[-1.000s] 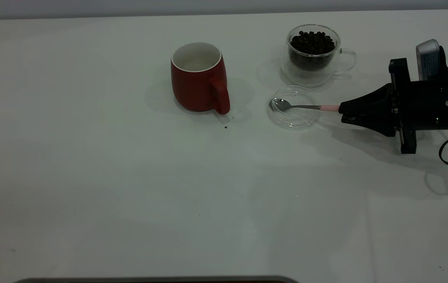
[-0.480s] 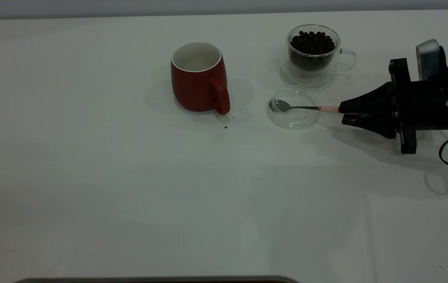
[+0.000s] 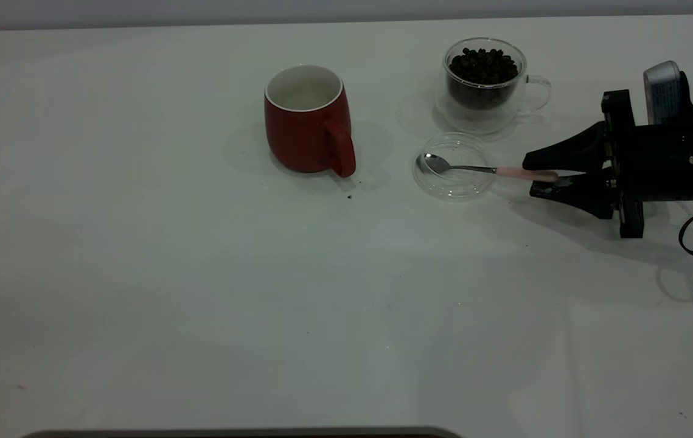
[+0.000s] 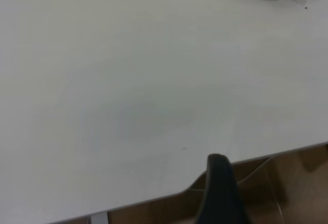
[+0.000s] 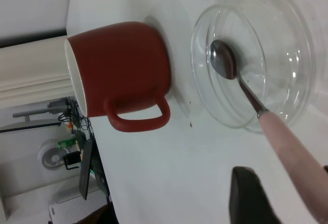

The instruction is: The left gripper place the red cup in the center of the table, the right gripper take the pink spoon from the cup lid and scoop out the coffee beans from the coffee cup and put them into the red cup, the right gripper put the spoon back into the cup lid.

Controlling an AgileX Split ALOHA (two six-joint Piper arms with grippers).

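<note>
The right gripper (image 3: 544, 176) lies low at the table's (image 3: 200, 274) right side, fingers spread around the spoon's (image 3: 486, 169) pink handle, not clenched. The spoon's bowl rests in the lid (image 3: 454, 166). The red cup (image 3: 308, 120) stands mid-table; the coffee cup (image 3: 485, 82) of beans sits behind the lid.

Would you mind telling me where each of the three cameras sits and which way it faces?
Exterior: above the table, looking down at the red cup, coffee cup and cup lid; the right pincer shows, open around the pink spoon.
Left wrist: beyond the table's edge, facing across it; one dark finger of the left pincer shows.
Right wrist: behind the spoon, facing lid and cup; one finger shows.
Shared: all three see the red cup.
</note>
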